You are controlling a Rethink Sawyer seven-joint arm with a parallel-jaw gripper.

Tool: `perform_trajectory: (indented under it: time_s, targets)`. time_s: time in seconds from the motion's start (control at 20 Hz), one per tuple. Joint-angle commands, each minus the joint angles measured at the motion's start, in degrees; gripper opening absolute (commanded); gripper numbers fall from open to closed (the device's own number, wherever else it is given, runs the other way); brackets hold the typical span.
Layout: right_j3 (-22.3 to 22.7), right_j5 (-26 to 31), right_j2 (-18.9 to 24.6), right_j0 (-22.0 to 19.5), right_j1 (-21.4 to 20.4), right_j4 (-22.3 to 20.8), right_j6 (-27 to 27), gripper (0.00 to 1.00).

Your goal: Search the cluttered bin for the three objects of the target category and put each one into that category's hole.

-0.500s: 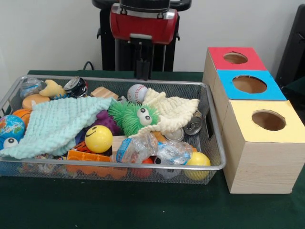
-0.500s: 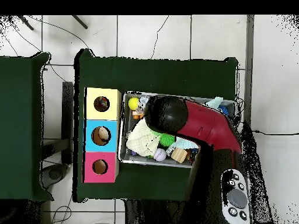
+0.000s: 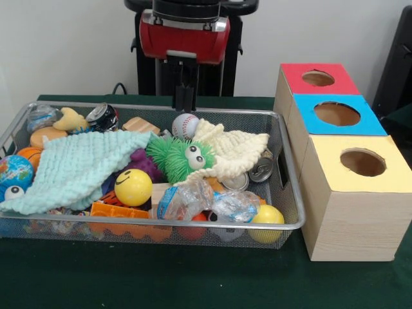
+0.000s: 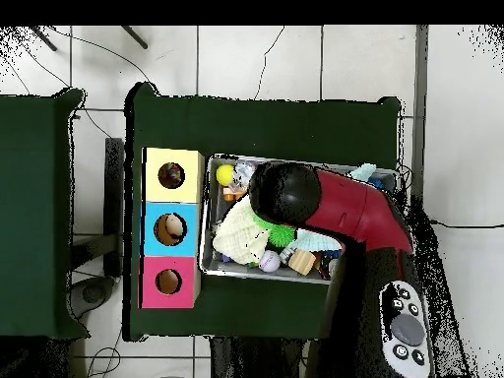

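Note:
The wire-mesh bin (image 3: 288,212) lies on the green table, full of clutter, and also shows in the overhead view (image 4: 208,246). In it are a baseball (image 3: 185,125), a yellow smiley ball (image 3: 133,187), a plain yellow ball (image 3: 268,215), a green fuzzy toy with eyes (image 3: 175,158), a mint cloth (image 3: 77,167) and a cream cloth (image 3: 233,150). My gripper (image 3: 185,106) hangs over the middle of the bin, in front of the baseball. It holds nothing that I can see. The hole (image 3: 363,162) in the yellow-topped box stands right of the bin and also shows from overhead (image 4: 171,175).
Blue-topped (image 3: 337,114) and red-topped (image 3: 318,78) boxes stand in a row behind the yellow one. The bin also holds cans (image 3: 103,116), a globe ball (image 3: 14,172), a wooden block (image 3: 140,125) and crinkled plastic wrappers (image 3: 193,199). My arm (image 4: 335,207) covers much of the bin from overhead.

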Motion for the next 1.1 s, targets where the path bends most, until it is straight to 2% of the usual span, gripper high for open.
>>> perform_trajectory:
  time_s: [0.05, 0.65, 1.1]
  targets:
    - [-0.8, 4.7, 8.1, -2.5, 2.4, -4.4, -7.1, 0.0]
    - [-1.7, 5.6, 10.0, -4.0, 2.5, -7.0, -6.5, 0.0]
    - [-3.9, 7.7, 11.7, -5.6, 2.6, -9.4, -8.4, 0.0]
